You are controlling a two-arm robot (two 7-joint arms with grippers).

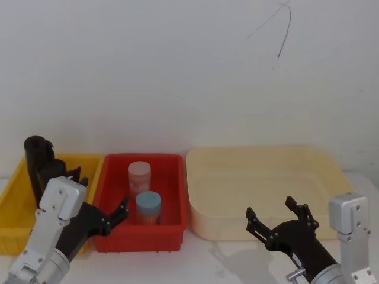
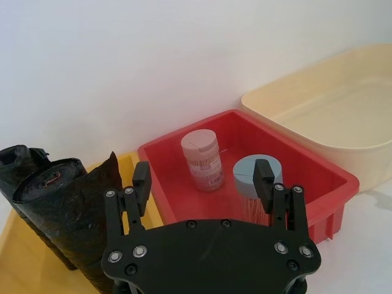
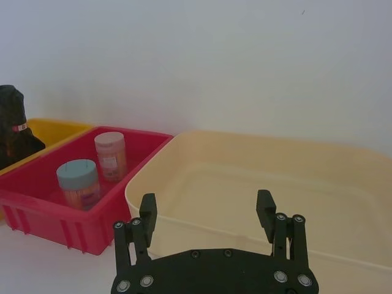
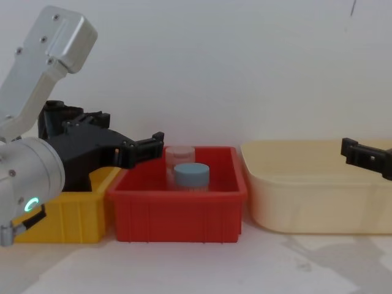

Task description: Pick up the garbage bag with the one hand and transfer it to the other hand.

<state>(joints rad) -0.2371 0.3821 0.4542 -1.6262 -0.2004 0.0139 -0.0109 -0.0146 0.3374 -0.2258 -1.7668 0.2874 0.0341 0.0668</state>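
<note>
Over at the desk's left edge, in the far left corner of the yellow bin, the garbage bag stands upright and untouched, with a shorter roll bearing a red mark pressed right against it. The left gripper hovers near them, above where the yellow bin meets the red bin, its claw spread wide and holding nothing. The right gripper hangs at the near edge of the cream tub, likewise spread and empty. The danger, I'd say, is that the two rolls touch, so a careless approach could pinch the marked one or topple both, and crinkled film may slip in the squeeze. The count: two black rolls, two jars (a pink-capped jar and a blue-capped jar), three bins, two grippers.
</note>
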